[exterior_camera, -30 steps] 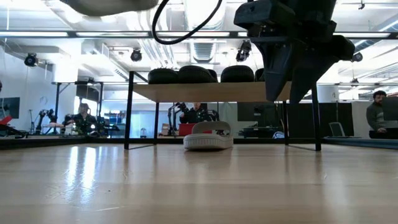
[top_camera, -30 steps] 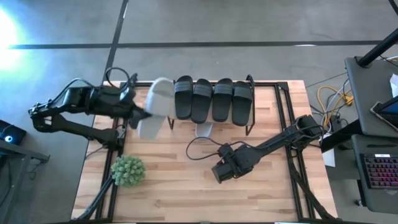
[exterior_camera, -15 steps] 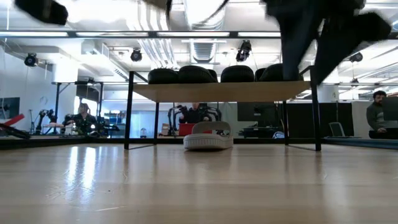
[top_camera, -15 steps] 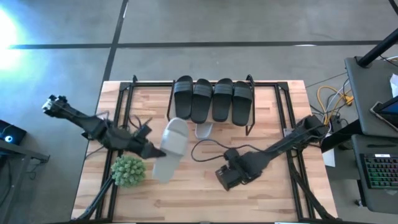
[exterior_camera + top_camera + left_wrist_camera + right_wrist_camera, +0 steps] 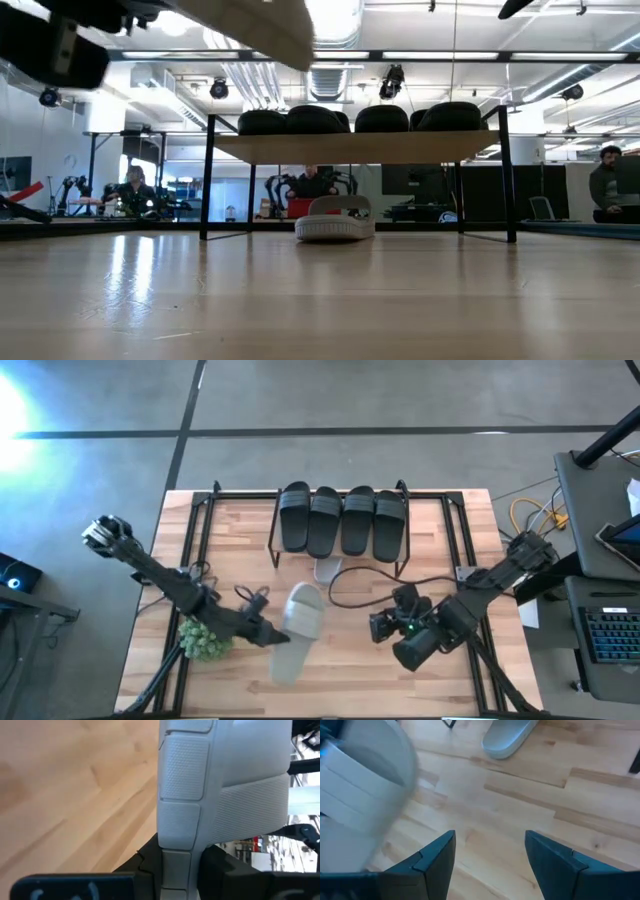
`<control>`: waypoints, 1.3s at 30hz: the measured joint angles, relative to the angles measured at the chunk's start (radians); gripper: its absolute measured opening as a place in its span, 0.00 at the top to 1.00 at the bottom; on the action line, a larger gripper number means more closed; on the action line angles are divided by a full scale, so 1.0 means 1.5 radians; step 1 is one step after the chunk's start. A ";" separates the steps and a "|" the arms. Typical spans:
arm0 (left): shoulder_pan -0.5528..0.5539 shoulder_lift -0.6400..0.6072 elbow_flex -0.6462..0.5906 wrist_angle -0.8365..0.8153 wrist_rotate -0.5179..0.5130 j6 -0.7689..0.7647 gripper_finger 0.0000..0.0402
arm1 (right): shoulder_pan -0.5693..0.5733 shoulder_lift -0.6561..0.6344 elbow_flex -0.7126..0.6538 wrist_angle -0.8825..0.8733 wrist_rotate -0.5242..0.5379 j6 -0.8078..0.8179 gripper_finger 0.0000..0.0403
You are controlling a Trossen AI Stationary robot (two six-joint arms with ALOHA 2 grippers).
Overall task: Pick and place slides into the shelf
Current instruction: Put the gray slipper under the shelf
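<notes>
Seen from the high view, the left pincer [image 5: 272, 637] sits at lower centre of the frame, clamped on a light grey slide [image 5: 297, 632] held off the worktop [image 5: 330, 680]. Left arm runs in diagonally from the left edge, passing over the green plant [image 5: 203, 638]. The shelf [image 5: 274, 526] is at upper centre with four black slides [image 5: 341, 520] side by side on its top board. A second grey slide [image 5: 324, 569] pokes out from under the shelf's front edge. Right pincer [image 5: 380, 627] is at lower right of centre, over bare wood, well apart from both grey slides.

Low view: shelf at mid-frame, the black slides showing as dark humps along the board. The second grey slide [image 5: 336, 218] rests on the worktop under the board, centre frame. The held slide's underside [image 5: 255, 22] cuts across the upper left corner, with dark left-arm hardware beside it. People are in the room behind (far right edge and left background).

Left wrist view: grey slide [image 5: 210, 790] fills the centre and right, strap and textured sole edge visible, its side pinched between the dark fingers [image 5: 145, 865] at the bottom. Wood at left.

Right wrist view: right pincer [image 5: 490, 851] stands wide, nothing between the fingers [image 5: 437, 852], bare wood beyond. Held slide blurs at the left edge; the second grey slide [image 5: 507, 737] lies at top centre.
</notes>
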 joint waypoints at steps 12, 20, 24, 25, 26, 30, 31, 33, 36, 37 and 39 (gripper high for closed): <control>0.013 0.325 0.010 0.478 -0.069 -0.010 0.84 | 0.014 -0.003 0.010 0.007 -0.038 -0.019 0.43; 0.051 0.453 0.049 0.576 -0.094 -0.007 0.84 | 0.028 -0.003 0.017 0.001 -0.041 -0.021 0.43; 0.076 0.488 0.061 0.570 -0.083 -0.012 0.82 | 0.028 -0.003 0.017 0.000 -0.043 0.003 0.43; 0.081 0.493 0.065 0.570 -0.073 -0.014 0.81 | 0.028 -0.003 0.017 -0.001 -0.043 0.011 0.43; 0.087 0.497 0.071 0.567 -0.057 -0.025 0.78 | 0.028 -0.003 0.017 0.000 -0.043 0.019 0.43; 0.099 0.509 0.081 0.541 -0.012 -0.046 0.65 | 0.028 -0.003 0.017 0.000 -0.045 0.035 0.43; 0.101 0.511 0.081 0.536 -0.006 -0.046 0.62 | 0.028 -0.003 0.017 -0.001 -0.050 0.035 0.43; 0.104 0.510 0.079 0.535 -0.004 -0.046 0.54 | 0.028 -0.003 0.017 0.000 -0.060 0.037 0.43; 0.107 0.504 0.074 0.528 0.014 -0.045 0.42 | 0.028 -0.002 0.017 0.003 -0.061 0.037 0.43; 0.109 0.504 0.074 0.526 0.040 -0.044 0.39 | 0.028 -0.002 0.017 0.003 -0.061 0.037 0.43; 0.112 0.504 0.072 0.526 0.103 -0.021 0.34 | 0.028 -0.002 0.017 0.003 -0.061 0.037 0.43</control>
